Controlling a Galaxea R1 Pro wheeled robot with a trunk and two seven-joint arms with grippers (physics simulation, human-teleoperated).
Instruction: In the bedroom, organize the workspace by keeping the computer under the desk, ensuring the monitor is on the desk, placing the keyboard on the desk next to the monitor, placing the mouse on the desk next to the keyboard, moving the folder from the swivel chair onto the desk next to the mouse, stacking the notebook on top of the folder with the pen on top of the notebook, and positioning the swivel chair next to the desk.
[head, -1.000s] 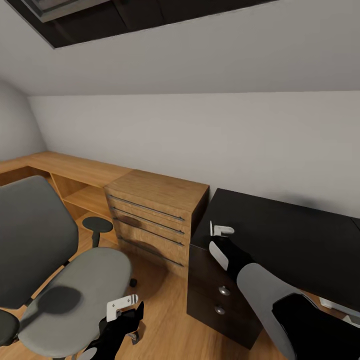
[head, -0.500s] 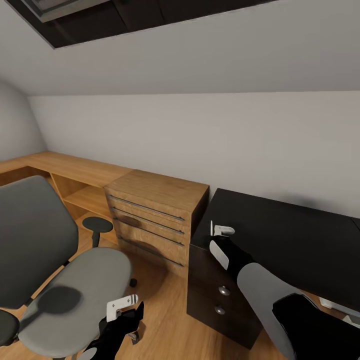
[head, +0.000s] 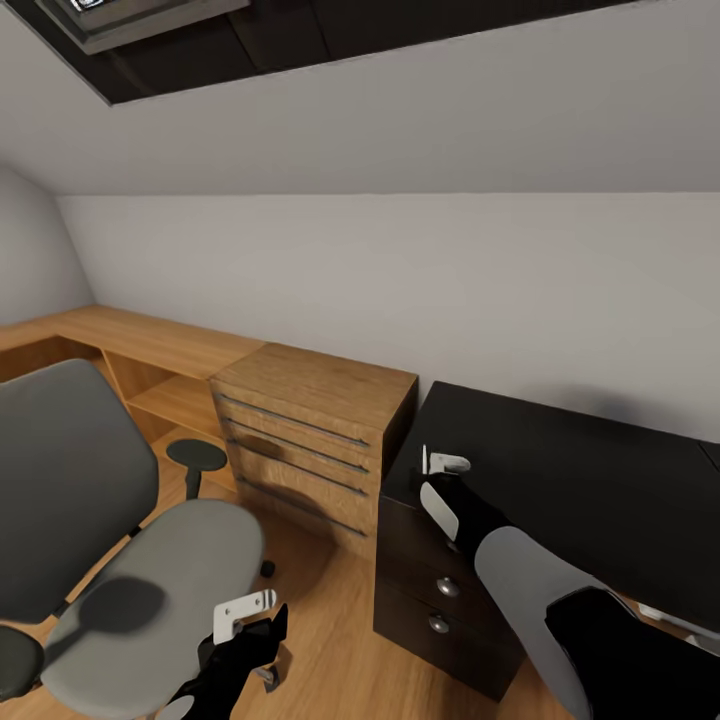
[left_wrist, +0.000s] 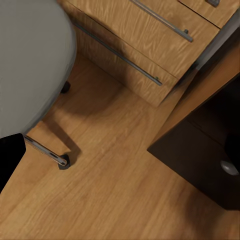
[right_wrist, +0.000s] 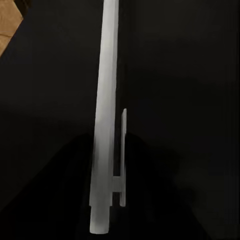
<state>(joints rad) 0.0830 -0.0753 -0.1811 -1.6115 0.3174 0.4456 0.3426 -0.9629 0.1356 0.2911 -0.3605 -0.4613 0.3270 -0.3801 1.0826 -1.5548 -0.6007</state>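
Observation:
My right gripper (head: 437, 463) hovers over the left end of the glossy black desk (head: 600, 480), shut on the slim white-silver pen (head: 423, 457), which stands upright in it. The right wrist view has the pen (right_wrist: 106, 100) running lengthwise above the dark desk top (right_wrist: 190, 75). The grey swivel chair (head: 150, 570) stands at the left with a bare seat, apart from the desk. My left gripper (head: 243, 612) hangs low beside the seat's front edge, open and holding nothing. The left wrist view looks down on the chair seat (left_wrist: 30, 60) and two casters (left_wrist: 64, 161).
A light-wood chest of drawers (head: 310, 420) with long bar handles stands between the chair and the desk's dark drawer unit (head: 440, 600). A low wooden shelf (head: 140, 345) runs along the sloped wall. Bare wood floor (left_wrist: 115, 195) lies between chair and drawers.
The whole head picture has shifted slightly, so the camera moved. Both grippers and the pen hold the same pose.

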